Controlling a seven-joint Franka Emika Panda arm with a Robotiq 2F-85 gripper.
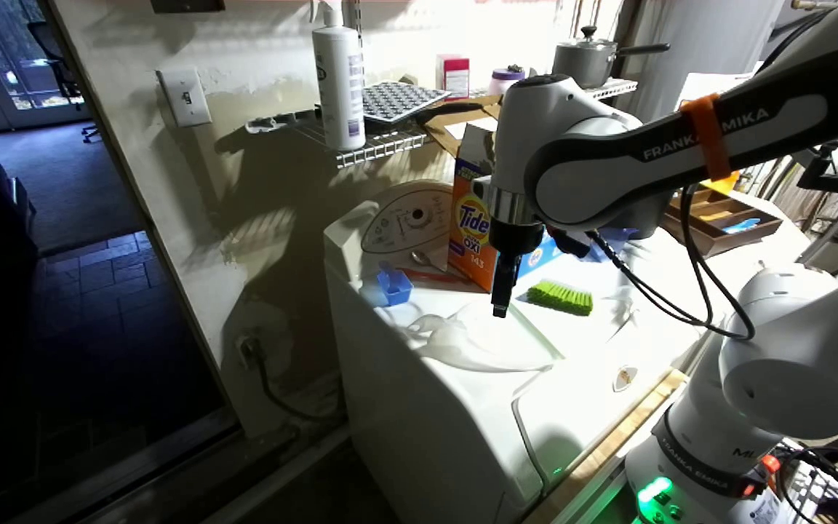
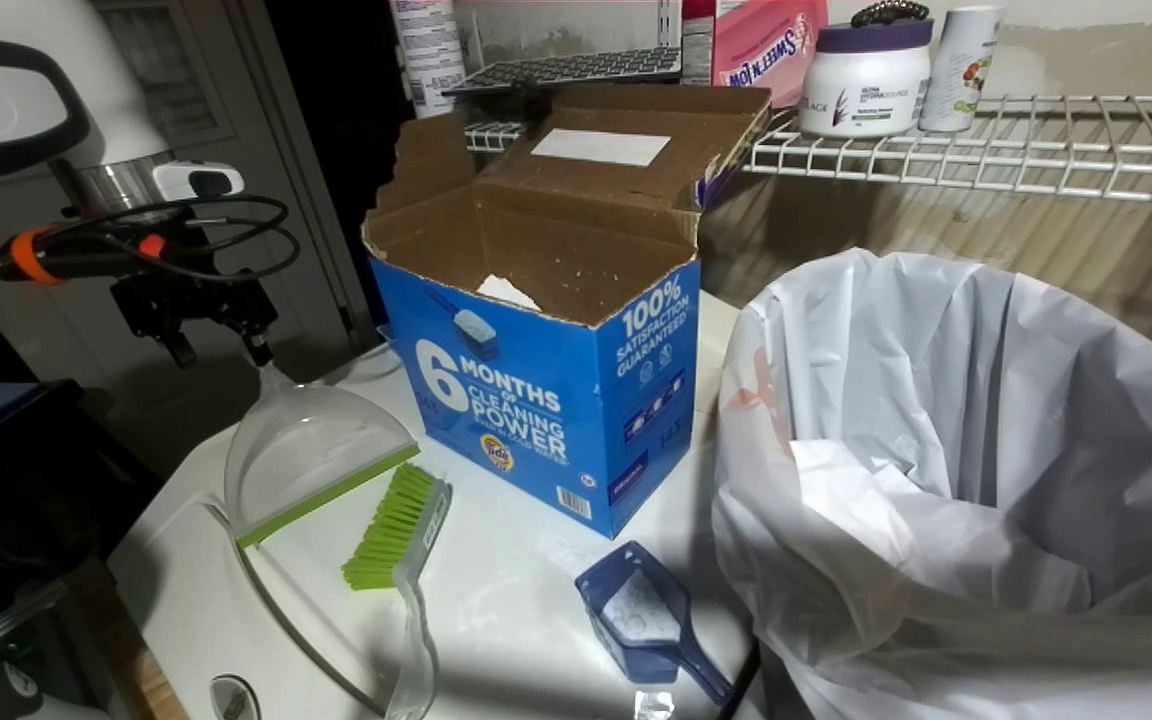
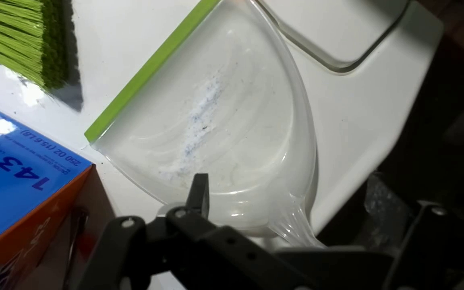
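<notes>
Wrist view shows the black fingers (image 3: 198, 195) spread apart, above a translucent, fan-shaped plastic dustpan (image 3: 252, 133) on the smooth white surface (image 3: 361, 108). Its ribbed clear handle (image 3: 290, 219) points near-right, toward the gap between them; contact cannot be told. Grainy white-blue powder (image 3: 204, 117) streaks the dustpan; a green-bristled brush (image 3: 22, 40) lies left.

A brush (image 2: 412, 572) with lime-green bristles (image 2: 389, 532), a clear dustpan (image 2: 316, 450) trimmed to match, blue-flecked white powder (image 3: 200, 119) and a blue-and-orange detergent box (image 3: 22, 193) brighten a white appliance (image 1: 419, 407).
</notes>
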